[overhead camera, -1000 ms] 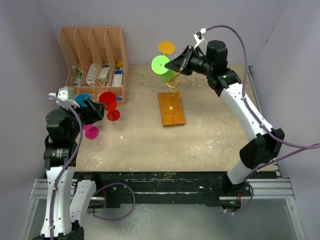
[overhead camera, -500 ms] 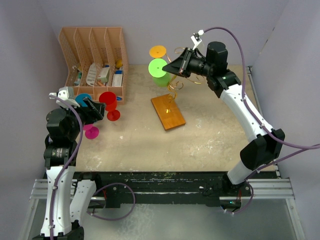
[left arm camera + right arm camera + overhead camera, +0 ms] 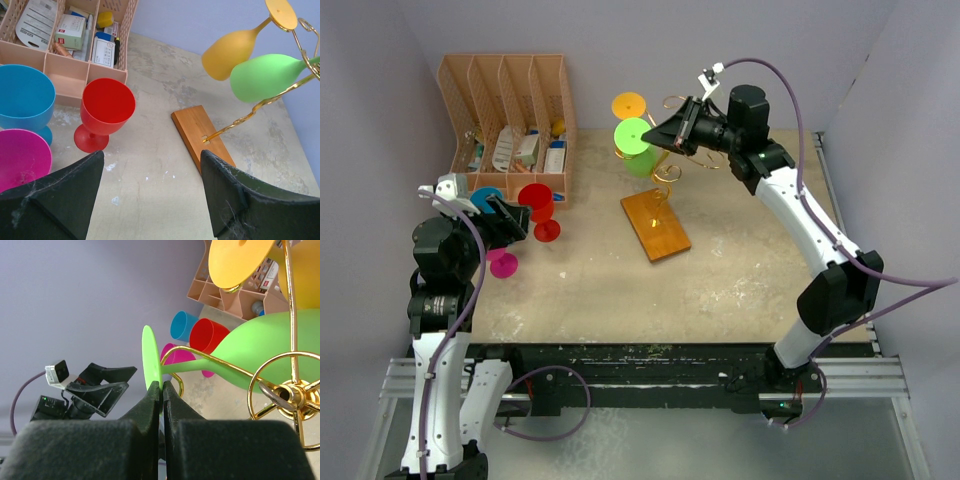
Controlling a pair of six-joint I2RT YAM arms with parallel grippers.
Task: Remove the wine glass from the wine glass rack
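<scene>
**Desk:** Start left of the wine glass rack (image 3: 667, 178). What do you have?

**Me:** My left pincer (image 3: 151, 162) hangs well to the left of the rack. Its fingers are spread wide with nothing between them. Further left of the rack and toward the back wall is the peach file organizer (image 3: 505, 105), with small packets in its slots. Three goblets stand upright on the bench (image 3: 740, 270) in front of it. They are a blue goblet (image 3: 25, 97), a magenta goblet (image 3: 22, 157) and a red goblet (image 3: 107, 107). The red one is nearest the rack, and all three are well apart from it.

**Desk:** And the rack itself?

**Me:** Its wooden base (image 3: 655, 227) sits askew on the bench, with the gold stem rising from it. From my left wrist camera the stem leans, and I cannot tell whether the base lies flat. An orange glass (image 3: 629, 105) hangs bowl-down from a scroll arm on the rack's left, far side. The green wine glass (image 3: 636, 140) hangs bowl-down just beside it, on the nearer side.

**Desk:** Is the green one off yet?

**Me:** No. My right wrist camera shows its stem lying inside a gold curl. My right pincer (image 3: 161, 388) reaches in from the right of the rack. Its fingers are pressed together on the rim of the green glass's flat foot, pinching it edge-on.
</scene>
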